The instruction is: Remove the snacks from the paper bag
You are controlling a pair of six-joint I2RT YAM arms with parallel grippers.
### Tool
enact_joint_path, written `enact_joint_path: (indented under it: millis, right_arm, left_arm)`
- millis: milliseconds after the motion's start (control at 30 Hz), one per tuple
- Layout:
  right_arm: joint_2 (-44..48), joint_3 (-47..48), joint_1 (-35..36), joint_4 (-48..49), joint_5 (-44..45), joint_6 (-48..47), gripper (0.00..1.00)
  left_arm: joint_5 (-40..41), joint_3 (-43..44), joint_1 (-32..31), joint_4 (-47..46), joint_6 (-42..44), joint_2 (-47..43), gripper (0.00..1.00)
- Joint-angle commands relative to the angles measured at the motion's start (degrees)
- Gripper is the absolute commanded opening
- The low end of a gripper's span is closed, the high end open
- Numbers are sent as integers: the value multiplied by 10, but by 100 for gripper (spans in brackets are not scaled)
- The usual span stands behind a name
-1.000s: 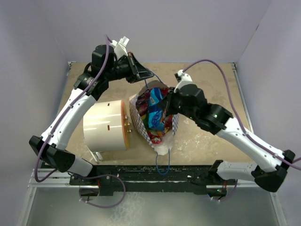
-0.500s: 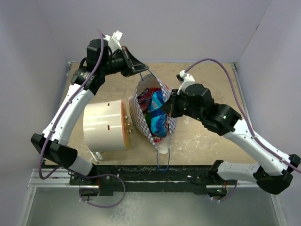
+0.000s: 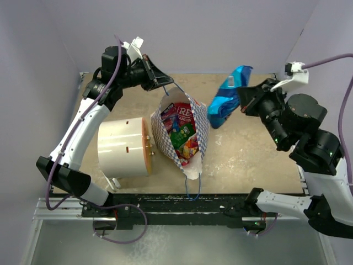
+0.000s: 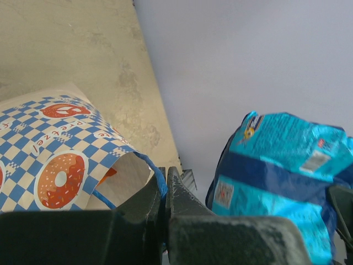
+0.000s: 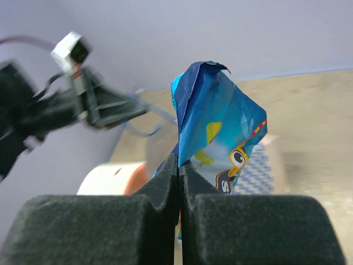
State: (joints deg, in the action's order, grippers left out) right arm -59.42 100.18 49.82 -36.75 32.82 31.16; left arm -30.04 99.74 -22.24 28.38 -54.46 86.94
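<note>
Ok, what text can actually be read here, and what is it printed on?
"Pretzel": blue lettering on the paper bag, left wrist view.
"RE": white letters on a red packet inside the bag; the rest is hidden.
Blue packet: label print too blurred to read.
Other packets in the bag: too small to read.

Bag mouth is open from above, with the left end effector pinching the cord at its far rim and the cylinder crowding its left side; desk right of bag is passable under the blue packet hanging from the right end effector.
</note>
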Motion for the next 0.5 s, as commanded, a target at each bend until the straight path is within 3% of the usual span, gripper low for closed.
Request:
enact_joint_path:
  millis: [0, 100, 167, 233, 333, 467]
  right_arm:
    - [2, -17, -3, 30, 249, -38, 0]
    - [0, -71, -4, -25, 335, 12, 0]
    - [-6, -115, -22, -95, 352, 104, 0]
    - [-8, -174, -98, -127, 285, 211, 0]
    - [7, -294, -239, -25, 56, 208, 0]
    - [-18, -379, -307, 27, -14, 258, 0]
  left_arm:
    - [-6, 4, 7, -33, 3, -15, 0]
    - [-7, 3, 6, -32, 5, -18, 0]
    - [-9, 3, 6, -33, 5, -18, 0]
    - [-10, 4, 6, -32, 7, -19, 0]
    - [-17, 3, 6, -32, 7, -17, 0]
    - [-38, 3, 6, -45, 6, -14, 0]
